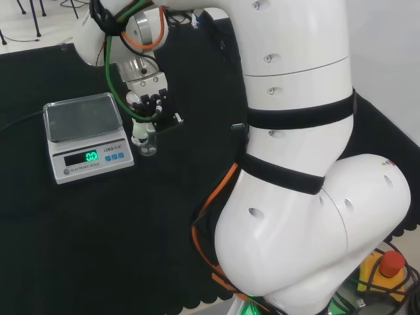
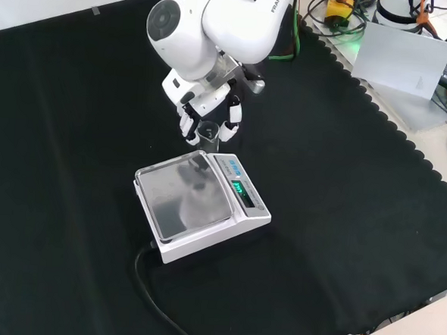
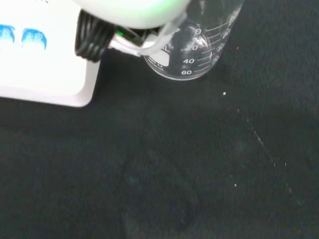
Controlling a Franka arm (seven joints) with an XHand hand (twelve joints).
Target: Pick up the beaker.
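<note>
While the small clear beaker (image 2: pixel 207 135) stands upright on the black cloth (image 2: pixel 342 220), just beside the scale (image 2: pixel 200 202), the hand (image 2: pixel 204 109) reaches down from directly above it. Its fingers (image 2: pixel 232 115) flank the glass on both sides, though whether they grip or merely bracket it I cannot tell.

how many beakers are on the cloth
1. The single clear beaker stands on the black cloth beside the scale, between the hand's fingers. Clear glass is hard to spot, so another could go unnoticed.

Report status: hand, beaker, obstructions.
Hand down over the beaker, fingers either side; grip unconfirmed. Beaker upright on the cloth. Scale right beside it.
</note>
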